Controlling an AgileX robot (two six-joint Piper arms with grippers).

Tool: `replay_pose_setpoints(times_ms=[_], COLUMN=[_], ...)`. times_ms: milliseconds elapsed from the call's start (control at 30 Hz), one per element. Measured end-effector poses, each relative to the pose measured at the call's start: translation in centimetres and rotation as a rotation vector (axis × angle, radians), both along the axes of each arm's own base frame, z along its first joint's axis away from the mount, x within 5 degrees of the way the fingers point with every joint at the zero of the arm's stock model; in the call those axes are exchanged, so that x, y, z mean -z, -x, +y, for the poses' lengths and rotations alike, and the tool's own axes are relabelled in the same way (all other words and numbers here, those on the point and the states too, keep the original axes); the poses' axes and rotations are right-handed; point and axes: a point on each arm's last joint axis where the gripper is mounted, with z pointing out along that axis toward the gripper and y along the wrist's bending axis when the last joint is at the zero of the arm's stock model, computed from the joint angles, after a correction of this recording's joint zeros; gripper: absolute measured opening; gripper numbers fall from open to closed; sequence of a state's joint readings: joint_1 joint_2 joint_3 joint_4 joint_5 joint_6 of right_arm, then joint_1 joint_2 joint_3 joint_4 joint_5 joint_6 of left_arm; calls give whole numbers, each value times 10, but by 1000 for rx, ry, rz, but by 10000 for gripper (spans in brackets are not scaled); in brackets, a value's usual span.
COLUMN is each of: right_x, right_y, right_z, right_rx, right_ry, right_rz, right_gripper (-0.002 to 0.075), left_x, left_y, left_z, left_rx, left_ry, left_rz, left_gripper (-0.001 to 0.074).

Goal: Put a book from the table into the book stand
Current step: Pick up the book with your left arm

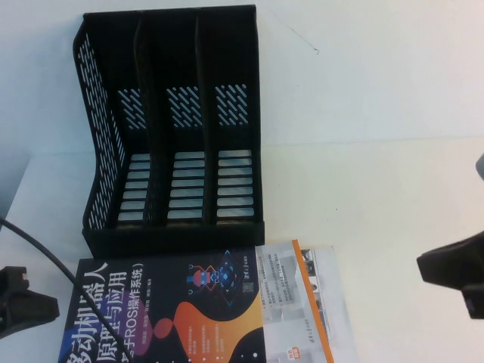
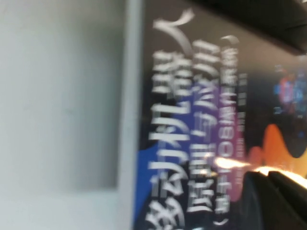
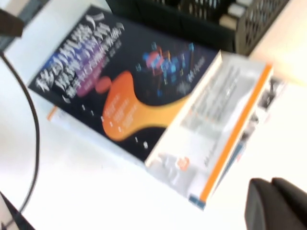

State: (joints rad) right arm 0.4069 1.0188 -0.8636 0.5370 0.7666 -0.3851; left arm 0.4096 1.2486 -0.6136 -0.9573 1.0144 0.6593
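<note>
Both grippers hang well above the table, and neither touches anything. From the high view the left gripper (image 1: 26, 302) sits at the left edge, just beside the book (image 1: 166, 310), and the right gripper (image 1: 457, 272) sits at the right edge, well apart from it; whether either one's fingers are spread or pressed together cannot be told from any view.

On the white table (image 1: 378, 189) stands the black book stand (image 1: 170, 128), its three upright compartments holding nothing — only the slotted back and base show through. Flat on the table just in front of the stand lies the book, dark cover up with white Chinese title characters and an orange blob. It rests on top of a white book with an orange border (image 1: 318, 302), which sticks out to its right.

A black cable (image 1: 45, 253) curves across the table at the left. The left wrist view shows the dark cover (image 2: 216, 120) close up and a wide stretch of white table to its left, while the right wrist view takes in both books (image 3: 120, 81) stacked together — the lower one's orange stripe (image 3: 235, 134) clear — and the stand's perforated wall (image 3: 249, 19) behind them.
</note>
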Motion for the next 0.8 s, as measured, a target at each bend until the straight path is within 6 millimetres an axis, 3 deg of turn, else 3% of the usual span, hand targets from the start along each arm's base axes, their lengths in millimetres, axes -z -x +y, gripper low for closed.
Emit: replay_pose_setpoints(times_ms=[133, 333, 600, 700, 800], right_x=[17, 31, 38, 39, 40], right_y=[8, 20, 30, 31, 31], right_z=[-4, -9, -15, -15, -15], right_rx=[4, 18, 17, 14, 13], right_ry=[19, 25, 41, 51, 53], right_rz=[45, 82, 76, 81, 81], right_gripper=[4, 4, 4, 4, 4], left_x=[13, 19, 35, 35, 35], left_y=[-11, -27, -33, -33, -34], left_z=[17, 43, 49, 49, 49], left_rx=[-36, -97, -47, -29, -28], left_ry=[81, 247, 243, 234, 234], left_rz=[41, -35, -5, -24, -35], left_gripper=[-3, -3, 10, 88, 262])
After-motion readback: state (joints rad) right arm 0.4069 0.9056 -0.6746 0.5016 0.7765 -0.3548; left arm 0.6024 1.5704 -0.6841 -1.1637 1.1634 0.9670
